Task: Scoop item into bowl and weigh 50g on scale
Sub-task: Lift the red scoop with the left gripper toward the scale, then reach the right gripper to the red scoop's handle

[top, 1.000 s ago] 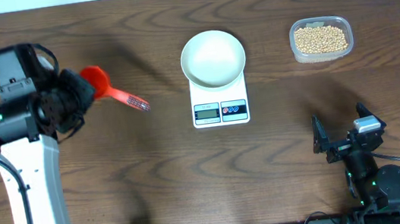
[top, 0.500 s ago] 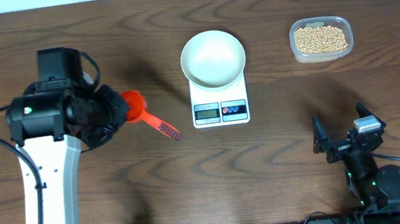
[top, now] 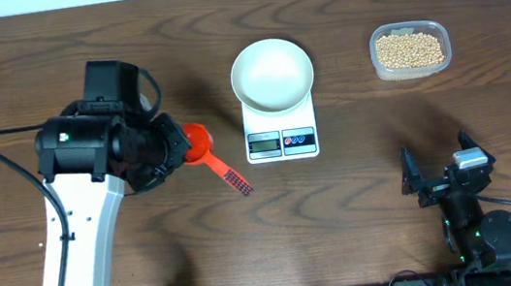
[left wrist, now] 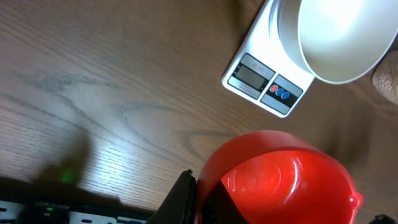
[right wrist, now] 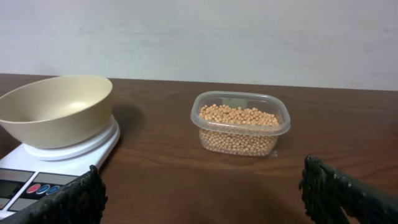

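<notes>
My left gripper point(top: 176, 149) is clamped on the scoop point(top: 200, 142) at its cup. My right gripper point(right wrist: 205, 198) gapes wide, empty. The wrist view crops the left fingers.

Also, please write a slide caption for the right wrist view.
Empty round white bowl on a flat white digital scale, beside a clear plastic tub of beige beans.

We see small round tan beans point(right wrist: 238, 127) piled straight ahead of the right gripper's point(right wrist: 202, 196) jaws, well apart. The white bowl point(right wrist: 56, 109) stands upright and empty on the flat white scale point(right wrist: 43, 168), ahead and left of those jaws. The scale's display and red and blue buttons face them.
</notes>
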You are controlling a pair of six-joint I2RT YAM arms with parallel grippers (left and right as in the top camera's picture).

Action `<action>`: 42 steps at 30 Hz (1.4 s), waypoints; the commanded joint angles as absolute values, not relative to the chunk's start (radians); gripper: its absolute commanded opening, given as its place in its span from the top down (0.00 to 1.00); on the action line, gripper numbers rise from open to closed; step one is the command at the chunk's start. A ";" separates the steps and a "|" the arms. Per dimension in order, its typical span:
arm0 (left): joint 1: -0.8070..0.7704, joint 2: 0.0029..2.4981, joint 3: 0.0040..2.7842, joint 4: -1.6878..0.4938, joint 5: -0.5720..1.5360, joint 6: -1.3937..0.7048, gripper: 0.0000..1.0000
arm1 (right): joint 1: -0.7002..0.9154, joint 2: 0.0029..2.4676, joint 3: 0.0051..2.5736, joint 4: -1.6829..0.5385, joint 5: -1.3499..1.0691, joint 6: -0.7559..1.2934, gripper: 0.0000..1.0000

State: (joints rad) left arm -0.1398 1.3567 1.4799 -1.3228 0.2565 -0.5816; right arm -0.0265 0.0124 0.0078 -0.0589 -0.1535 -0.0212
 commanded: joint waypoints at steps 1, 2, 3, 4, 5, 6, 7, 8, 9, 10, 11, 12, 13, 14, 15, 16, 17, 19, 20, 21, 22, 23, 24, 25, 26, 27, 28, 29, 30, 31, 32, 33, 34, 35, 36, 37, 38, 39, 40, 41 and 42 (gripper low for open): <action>-0.160 1.358 1.474 -1.326 0.256 -0.597 0.93 | -0.020 0.007 0.006 -0.064 -0.126 -0.042 0.01; -0.164 1.358 1.474 -1.323 0.256 -0.597 0.93 | -0.020 0.007 0.006 -0.064 -0.126 -0.042 0.01; -0.167 1.358 1.474 -1.320 0.257 -0.597 0.92 | -0.020 0.007 0.006 -0.064 -0.126 -0.042 0.01; -0.170 1.358 1.474 -1.318 0.257 -0.598 0.93 | -0.020 0.007 0.006 -0.064 -0.126 -0.042 0.01; -0.170 1.358 1.474 -1.316 0.257 -0.599 0.93 | -0.020 0.007 0.006 -0.064 -0.127 -0.042 0.01; -0.170 1.358 1.474 -1.315 0.257 -0.601 0.93 | -0.020 0.007 0.006 -0.063 -0.131 -0.042 0.01; -0.170 1.358 1.474 -1.315 0.257 -0.604 0.93 | -0.020 0.007 0.006 -0.063 -0.134 -0.041 0.01; -0.170 1.358 1.474 -1.312 0.257 -0.604 0.93 | -0.020 0.007 0.006 -0.063 -0.139 -0.030 0.01; -0.170 1.358 1.474 -1.310 0.257 -0.604 0.93 | -0.020 0.007 0.006 -0.063 -0.150 0.002 0.01; -0.170 1.358 1.474 -1.308 0.257 -0.605 0.93 | -0.020 0.007 0.006 -0.063 -0.163 0.041 0.01; -0.170 1.358 1.474 -1.305 0.257 -0.605 0.93 | -0.020 0.007 0.006 -0.062 -0.171 0.091 0.01; -0.170 1.358 1.474 -1.304 0.257 -0.608 0.93 | -0.020 0.007 0.006 -0.062 -0.171 0.123 0.01; -0.170 1.358 1.474 -1.303 0.257 -0.609 0.93 | -0.020 0.007 0.006 -0.061 -0.171 0.161 0.01; -0.170 1.358 1.474 -1.303 0.257 -0.616 0.93 | -0.020 0.007 0.006 -0.061 -0.175 0.205 0.01; -0.170 1.358 1.474 -1.303 0.257 -0.617 0.93 | -0.020 0.007 0.006 -0.060 -0.189 0.253 0.01; -0.170 1.358 1.473 -1.304 0.257 -0.625 0.93 | -0.020 0.007 0.006 -0.059 -0.222 0.326 0.01; -0.170 1.358 1.473 -1.304 0.257 -0.631 0.93 | -0.020 0.007 0.006 -0.056 -0.255 0.389 0.01; -0.170 1.358 1.473 -1.304 0.257 -0.649 0.93 | -0.020 0.007 0.006 -0.046 -0.345 0.482 0.01; -0.170 1.358 1.473 -1.303 0.257 -0.654 0.93 | -0.020 0.007 0.006 -0.041 -0.384 0.494 0.01; -0.170 1.358 1.473 -1.303 0.257 -0.663 0.93 | -0.020 0.007 0.006 -0.040 -0.435 0.493 0.01; -0.170 1.358 1.473 -1.301 0.257 -0.673 0.93 | -0.020 0.007 0.006 -0.040 -0.483 0.493 0.01; -0.170 1.358 1.473 -1.301 0.257 -0.679 0.93 | -0.020 0.007 0.006 -0.041 -0.517 0.493 0.01; -0.170 1.358 1.473 -1.300 0.256 -0.688 0.93 | -0.020 0.007 0.006 -0.039 -0.551 0.494 0.01; -0.170 1.358 1.473 -1.300 0.256 -0.696 0.93 | -0.020 0.007 0.006 -0.032 -0.582 0.494 0.01; -0.170 1.358 1.473 -1.298 0.252 -0.707 0.93 | -0.020 0.007 0.006 -0.014 -0.627 0.501 0.01; -0.170 1.358 1.473 -1.297 0.244 -0.718 0.93 | -0.020 0.007 0.006 0.007 -0.665 0.514 0.01; -0.170 1.358 1.473 -1.296 0.233 -0.728 0.93 | -0.020 0.007 0.007 0.033 -0.704 0.542 0.01; -0.170 1.358 1.473 -1.293 0.221 -0.739 0.93 | -0.020 0.007 0.010 0.050 -0.728 0.568 0.01; -0.170 1.358 1.473 -1.291 0.216 -0.739 0.93 | -0.020 0.007 0.017 0.064 -0.752 0.606 0.01; -0.170 1.358 1.473 -1.285 0.216 -0.739 0.93 | -0.020 0.007 0.026 0.072 -0.772 0.634 0.01; -0.170 1.358 1.473 -1.281 0.216 -0.739 0.93 | -0.020 0.007 0.038 0.072 -0.791 0.654 0.01; -0.170 1.358 1.473 -1.277 0.216 -0.739 0.93 | -0.020 0.007 0.048 0.072 -0.807 0.665 0.01; -0.170 1.358 1.473 -1.272 0.216 -0.739 0.93 | -0.020 0.013 0.067 0.072 -0.831 0.680 0.01; -0.170 1.358 1.472 -1.270 0.216 -0.739 0.93 | -0.020 0.017 0.076 0.072 -0.844 0.686 0.01; -0.170 1.358 1.471 -1.267 0.216 -0.739 0.93 | -0.020 0.025 0.090 0.072 -0.860 0.693 0.01; -0.170 1.358 1.470 -1.262 0.216 -0.739 0.93 | -0.020 0.036 0.109 0.072 -0.883 0.695 0.01; -0.170 1.358 1.466 -1.254 0.216 -0.739 0.93 | -0.020 0.051 0.130 0.072 -0.902 0.695 0.01; -0.170 1.358 1.461 -1.245 0.216 -0.744 0.93 | -0.020 0.069 0.151 0.072 -0.917 0.695 0.01; -0.170 1.358 1.457 -1.240 0.216 -0.750 0.93 | -0.020 0.088 0.171 0.072 -0.929 0.695 0.01; -0.170 1.358 1.450 -1.233 0.216 -0.760 0.93 | -0.020 0.110 0.191 0.072 -0.938 0.694 0.01; -0.170 1.358 1.441 -1.224 0.216 -0.769 0.93 | -0.020 0.140 0.216 0.072 -0.948 0.694 0.01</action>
